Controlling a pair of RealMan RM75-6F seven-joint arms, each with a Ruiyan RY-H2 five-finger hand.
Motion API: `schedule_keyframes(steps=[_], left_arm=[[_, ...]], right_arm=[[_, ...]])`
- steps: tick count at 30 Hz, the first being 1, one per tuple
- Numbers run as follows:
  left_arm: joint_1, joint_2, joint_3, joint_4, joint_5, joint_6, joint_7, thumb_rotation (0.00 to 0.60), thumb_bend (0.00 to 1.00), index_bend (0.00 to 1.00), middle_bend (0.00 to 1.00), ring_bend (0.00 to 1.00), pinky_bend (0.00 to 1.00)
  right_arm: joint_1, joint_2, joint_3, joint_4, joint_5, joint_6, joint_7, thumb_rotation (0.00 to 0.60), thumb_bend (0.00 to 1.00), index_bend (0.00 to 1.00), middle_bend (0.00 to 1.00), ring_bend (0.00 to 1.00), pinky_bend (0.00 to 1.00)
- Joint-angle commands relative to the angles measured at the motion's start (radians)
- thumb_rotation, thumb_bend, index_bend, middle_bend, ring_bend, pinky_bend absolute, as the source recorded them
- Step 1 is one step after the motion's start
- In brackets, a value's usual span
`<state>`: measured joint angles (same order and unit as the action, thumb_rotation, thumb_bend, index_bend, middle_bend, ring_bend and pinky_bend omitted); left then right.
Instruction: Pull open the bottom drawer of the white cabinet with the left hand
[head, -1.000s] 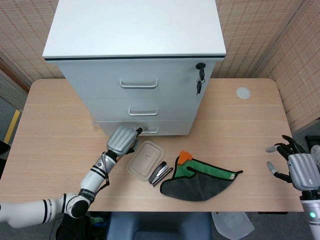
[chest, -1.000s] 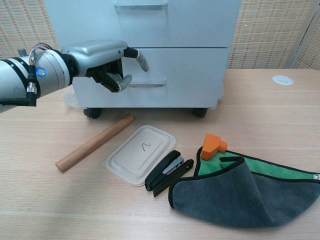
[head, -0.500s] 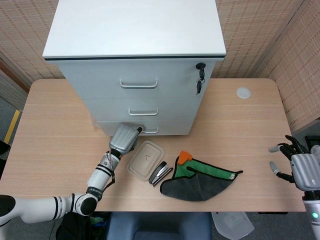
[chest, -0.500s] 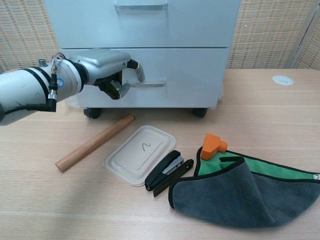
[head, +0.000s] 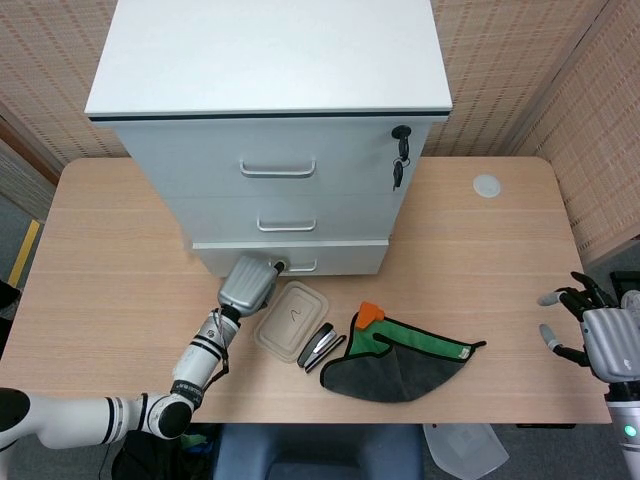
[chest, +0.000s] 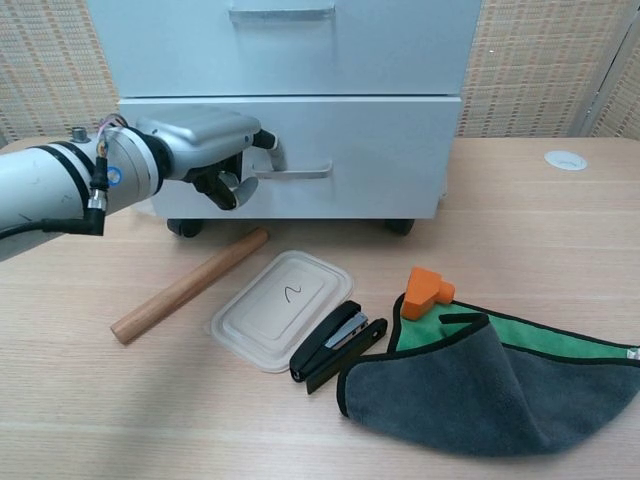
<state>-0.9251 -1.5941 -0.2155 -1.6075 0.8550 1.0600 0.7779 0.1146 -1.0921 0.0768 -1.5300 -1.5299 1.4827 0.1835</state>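
The white cabinet (head: 270, 120) stands at the back of the table. Its bottom drawer (head: 335, 256) (chest: 380, 150) sticks out a little past the drawers above. My left hand (head: 248, 284) (chest: 200, 145) grips the left end of the drawer handle (chest: 295, 174), fingers hooked over the bar. My right hand (head: 598, 335) hovers at the table's right edge, fingers spread, holding nothing; the chest view does not show it.
In front of the drawer lie a wooden rolling pin (chest: 190, 284), a clear plastic lid (head: 291, 320) (chest: 284, 308), a black stapler (head: 320, 347) (chest: 337, 345), an orange block (chest: 427, 291) and a green-and-grey cloth (head: 405, 359) (chest: 500, 380). Keys (head: 399, 165) hang from the cabinet lock.
My left hand closed on the handle and drew back toward me. The bottom drawer has slid out slightly. The right hand has barely moved.
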Motion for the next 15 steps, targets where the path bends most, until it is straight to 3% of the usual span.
schedule_keyframes(steps=[1, 15], left_arm=[[0.007, 0.013, 0.015, -0.027, 0.004, 0.013, 0.005, 0.6, 0.59, 0.28, 1.0, 1.0, 1.0], [0.036, 0.049, 0.08, -0.149, -0.013, 0.074, 0.05, 0.6, 0.59, 0.29, 1.0, 1.0, 1.0]], right_arm=[[0.0, 0.0, -0.001, 0.0, 0.0, 0.0, -0.001, 0.6, 0.29, 0.4, 0.37, 0.26, 0.28], [0.001, -0.004, -0.003, 0.002, 0.002, -0.007, -0.005, 0.6, 0.29, 0.4, 0.37, 0.26, 0.28]])
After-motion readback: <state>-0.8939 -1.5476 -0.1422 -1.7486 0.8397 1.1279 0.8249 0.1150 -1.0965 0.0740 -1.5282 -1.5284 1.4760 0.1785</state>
